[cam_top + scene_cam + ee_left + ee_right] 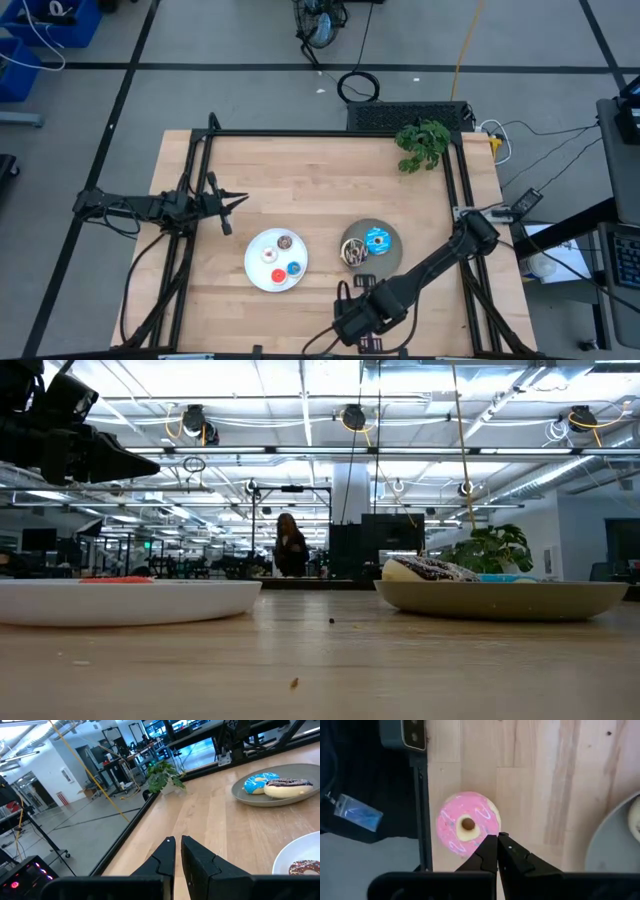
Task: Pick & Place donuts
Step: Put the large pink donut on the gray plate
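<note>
Pink donut (466, 824), one, lies flat, hole up, mid-frame; right tool (497, 845) pressed together, empty, above it.

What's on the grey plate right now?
The grey plate holds two big donuts: the blue sprinkled donut and, beside it, the chocolate sprinkled donut. The plate surface under them is covered. The pink donut lies off it, on the table edge below the right gripper.

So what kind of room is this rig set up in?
Most likely a large open robotics lab or workshop: exposed ceiling pipes and strip lights, more metal-framed workstations beyond the table, and taped lines on the grey floor.
</note>
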Motion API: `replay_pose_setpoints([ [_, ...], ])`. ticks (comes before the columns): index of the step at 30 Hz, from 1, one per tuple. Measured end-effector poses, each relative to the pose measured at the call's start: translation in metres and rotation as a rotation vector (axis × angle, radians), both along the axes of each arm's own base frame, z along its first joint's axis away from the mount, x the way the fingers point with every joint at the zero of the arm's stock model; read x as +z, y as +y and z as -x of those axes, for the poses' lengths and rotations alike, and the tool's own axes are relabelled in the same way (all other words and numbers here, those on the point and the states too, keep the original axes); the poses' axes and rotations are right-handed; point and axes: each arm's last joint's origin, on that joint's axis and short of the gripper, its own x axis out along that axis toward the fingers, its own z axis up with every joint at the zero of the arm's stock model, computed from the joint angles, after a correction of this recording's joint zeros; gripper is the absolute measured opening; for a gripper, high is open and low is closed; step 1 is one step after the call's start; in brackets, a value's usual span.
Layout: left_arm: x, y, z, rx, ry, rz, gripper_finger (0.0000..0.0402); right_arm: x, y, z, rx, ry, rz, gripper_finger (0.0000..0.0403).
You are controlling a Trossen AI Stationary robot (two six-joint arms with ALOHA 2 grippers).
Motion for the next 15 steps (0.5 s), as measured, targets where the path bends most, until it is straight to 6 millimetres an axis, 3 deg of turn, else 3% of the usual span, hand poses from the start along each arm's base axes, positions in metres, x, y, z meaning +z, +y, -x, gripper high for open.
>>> replay_pose_setpoints([
  [15,0.0000,0.0000,0.0000,0.000,-0.001,0.001,0.0037,-0.0046,0.0012,-0.0043,-0.102,-0.045,0.000,0.0000],
])
